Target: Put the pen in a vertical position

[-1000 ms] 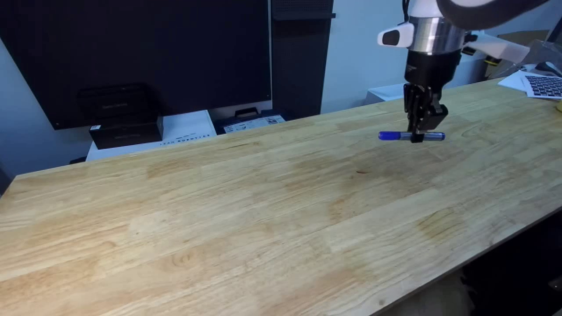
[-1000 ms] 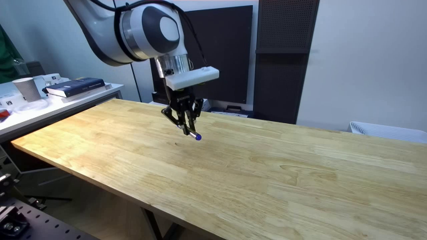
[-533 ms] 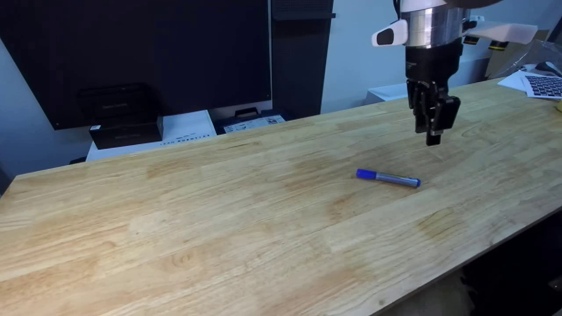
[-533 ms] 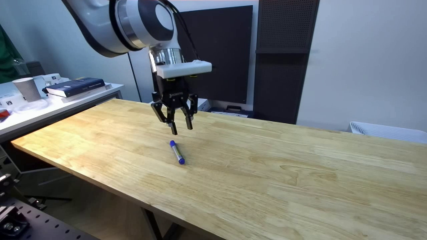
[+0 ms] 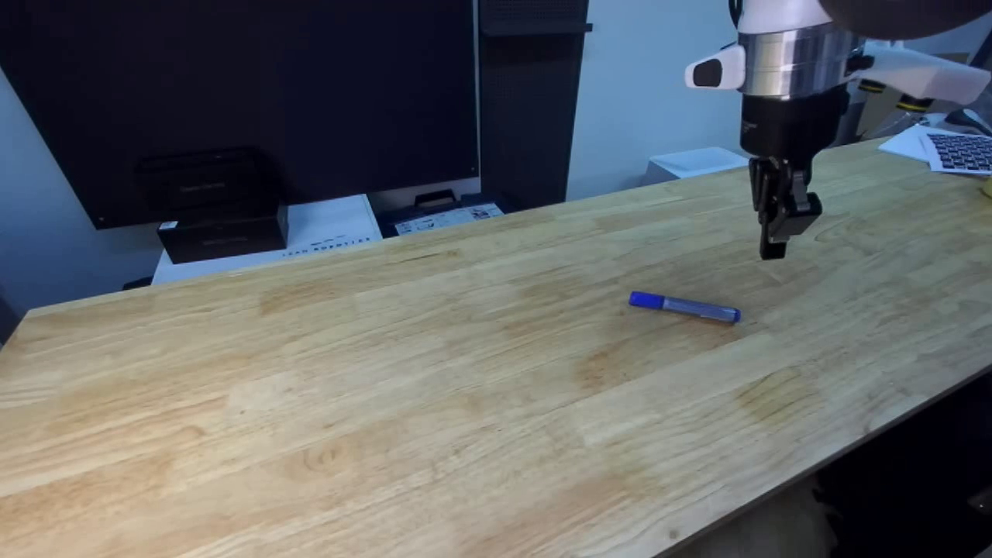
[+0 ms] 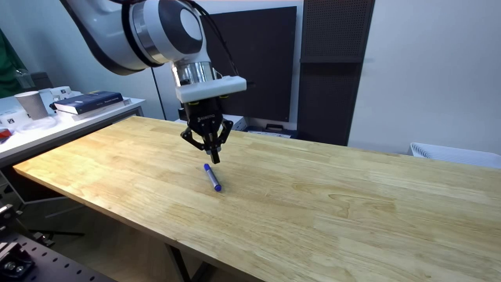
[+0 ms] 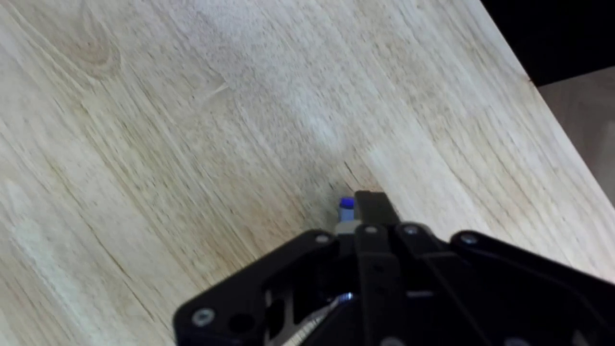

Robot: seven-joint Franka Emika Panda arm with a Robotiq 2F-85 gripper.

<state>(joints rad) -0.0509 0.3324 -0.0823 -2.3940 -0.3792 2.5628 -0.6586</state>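
Note:
The slim pen, with a blue cap, a pale grey barrel and a blue end, lies flat on the wooden table; it shows in both exterior views (image 5: pixel 697 308) (image 6: pixel 211 177). In the wrist view only its blue end and a little barrel (image 7: pixel 347 211) show; the fingers hide the rest. My gripper (image 5: pixel 773 249) is above the table, apart from the pen. In an exterior view its fingertips (image 6: pixel 215 159) are together with nothing between them. In the wrist view the fingers (image 7: pixel 376 199) are also closed together.
The wooden table (image 5: pixel 387 403) has a near edge with a dark drop beyond it. A checkerboard sheet (image 5: pixel 961 153) lies at its far right in an exterior view. A side desk with books (image 6: pixel 88 102) and a cup (image 6: pixel 32 105) stands in an exterior view. Dark boards stand behind.
A second ago my gripper held the pen level above the table. It opened and the pen dropped flat. Since then the gripper has shut empty, and the pen has shifted slightly.

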